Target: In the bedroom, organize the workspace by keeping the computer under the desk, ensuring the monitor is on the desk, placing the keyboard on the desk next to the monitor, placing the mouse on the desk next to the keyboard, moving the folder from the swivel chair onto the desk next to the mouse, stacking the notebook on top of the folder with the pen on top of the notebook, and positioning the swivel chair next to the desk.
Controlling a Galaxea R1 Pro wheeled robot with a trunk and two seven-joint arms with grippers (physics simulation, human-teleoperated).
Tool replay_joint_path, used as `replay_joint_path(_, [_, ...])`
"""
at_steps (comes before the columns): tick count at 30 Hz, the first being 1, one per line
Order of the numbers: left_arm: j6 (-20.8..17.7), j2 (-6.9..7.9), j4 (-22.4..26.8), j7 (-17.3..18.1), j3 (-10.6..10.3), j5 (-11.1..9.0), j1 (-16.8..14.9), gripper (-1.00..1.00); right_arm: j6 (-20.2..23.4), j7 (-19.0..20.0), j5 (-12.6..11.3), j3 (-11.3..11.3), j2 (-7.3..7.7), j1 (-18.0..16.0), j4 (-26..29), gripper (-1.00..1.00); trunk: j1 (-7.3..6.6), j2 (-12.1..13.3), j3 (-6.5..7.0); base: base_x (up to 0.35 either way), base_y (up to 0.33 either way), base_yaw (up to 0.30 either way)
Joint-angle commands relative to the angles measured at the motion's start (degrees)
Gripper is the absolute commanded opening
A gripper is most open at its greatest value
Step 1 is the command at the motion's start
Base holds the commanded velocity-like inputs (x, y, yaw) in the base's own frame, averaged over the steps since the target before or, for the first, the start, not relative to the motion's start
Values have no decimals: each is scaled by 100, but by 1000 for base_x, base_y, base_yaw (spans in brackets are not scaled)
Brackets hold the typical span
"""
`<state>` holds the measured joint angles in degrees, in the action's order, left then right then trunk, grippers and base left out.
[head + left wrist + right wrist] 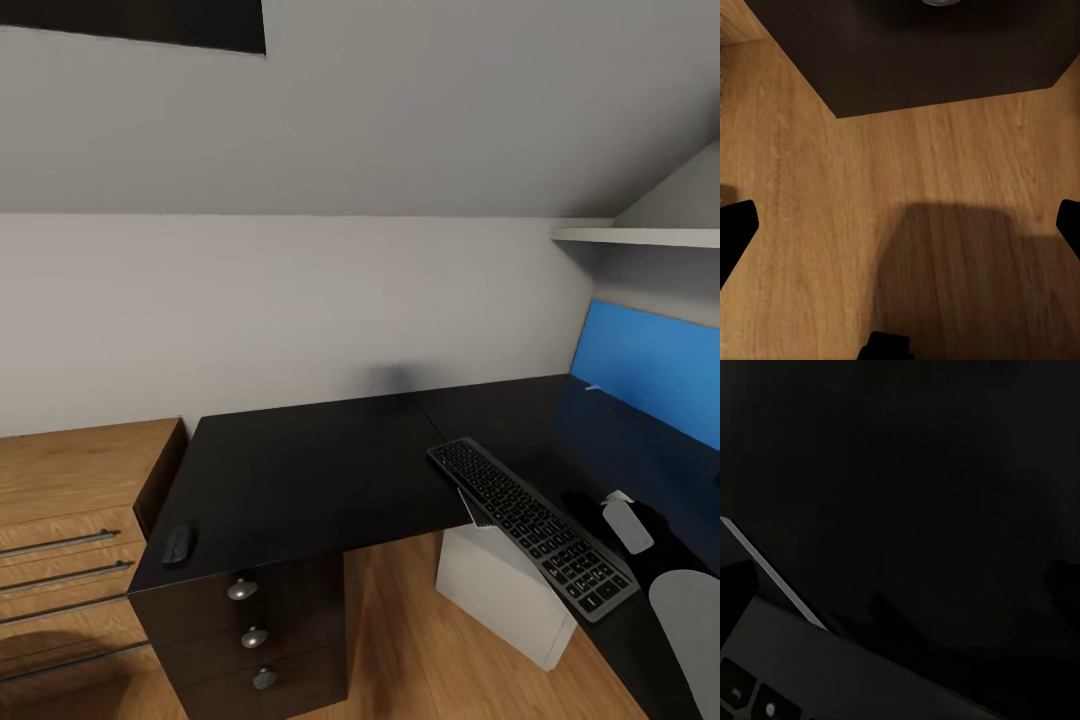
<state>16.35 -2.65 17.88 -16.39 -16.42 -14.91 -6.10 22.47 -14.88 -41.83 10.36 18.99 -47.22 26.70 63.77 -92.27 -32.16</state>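
**Keyboard and mouse on the black desk**

The keyboard [530,523] is seen lying slantwise near the desk [310,470] edge, above the computer [500,590]. The mouse [179,544] sits at the near left corner. The left claw [900,225] is held open over the wooden floor [945,165]; the right claw's state cannot be told.

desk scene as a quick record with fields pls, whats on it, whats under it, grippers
desk: glossy black, L-shaped, silver-knobbed drawers
keyboard: on the desk, overhanging its inner edge
mouse: near the desk's corner above the drawers, far from the keyboard
computer: white box on the floor under the desk
right gripper: over the desk beside the keyboard, state unclear
left gripper: open, over wood floor
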Motion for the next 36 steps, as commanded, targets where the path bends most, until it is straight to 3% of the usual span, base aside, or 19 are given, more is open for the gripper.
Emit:
replay_joint_path(1, [23, 11, -3, -33, -50, -51, -6, 100, 19, -38, -117, 10, -1, 2, -174, 100, 0, -2, -7, 0, 0, 0])
replay_joint_path(8, [25, 134, -3, -31, -45, -61, -6, 100, 13, -33, -115, 6, -5, 2, -175, 100, 0, -2, -7, -17, 1, 0])
replay_joint_path(36, [26, 151, -3, -22, -45, -65, -6, 100, 0, -33, -115, 1, -10, 2, -181, 100, 0, -2, -7, -98, 65, 0])
